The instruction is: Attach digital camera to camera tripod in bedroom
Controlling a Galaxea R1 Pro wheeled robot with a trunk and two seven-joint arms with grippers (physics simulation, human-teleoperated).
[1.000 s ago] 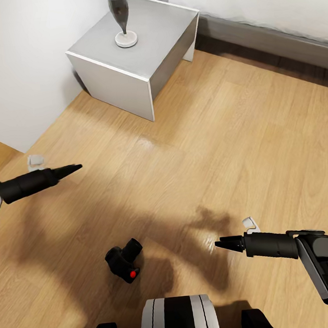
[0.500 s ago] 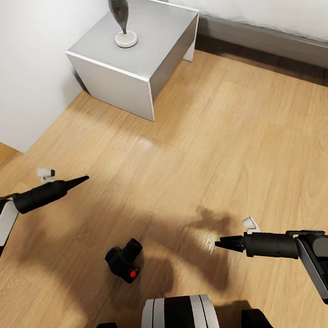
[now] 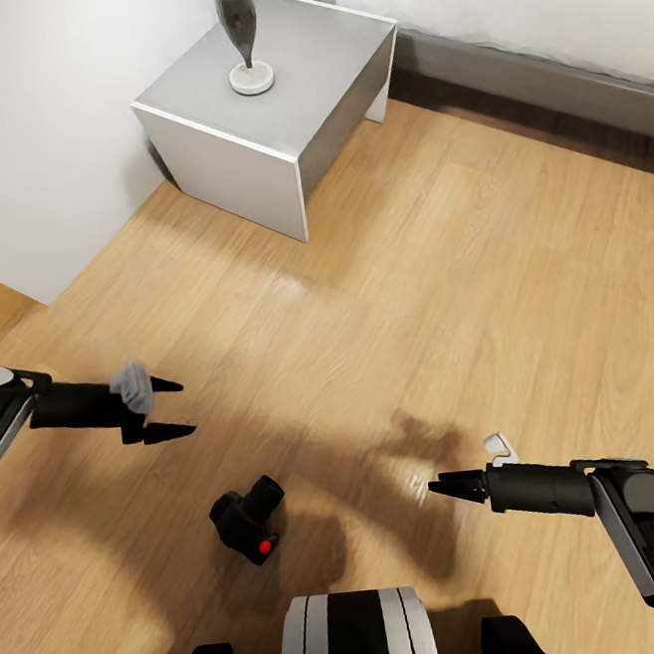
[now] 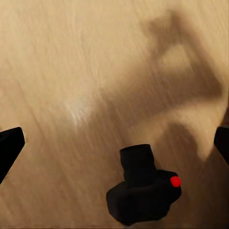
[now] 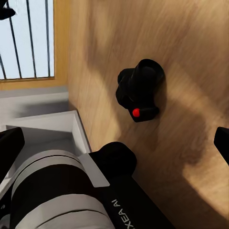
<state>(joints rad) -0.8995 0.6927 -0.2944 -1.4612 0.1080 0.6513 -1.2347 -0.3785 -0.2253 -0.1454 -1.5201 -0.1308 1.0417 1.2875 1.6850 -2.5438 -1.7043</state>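
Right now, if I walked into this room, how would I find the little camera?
Look at the wood floor in front of the grey bedside table, near the robot's base. The digital camera lies there between the two grippers, nearer the left gripper. It is small, chunky and black, with a bright red dot on it.

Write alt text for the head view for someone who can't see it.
A small matte-black digital camera with a red button lies on the light wood plank floor, with the open left end effector just beyond it and the right end effector off to its side.
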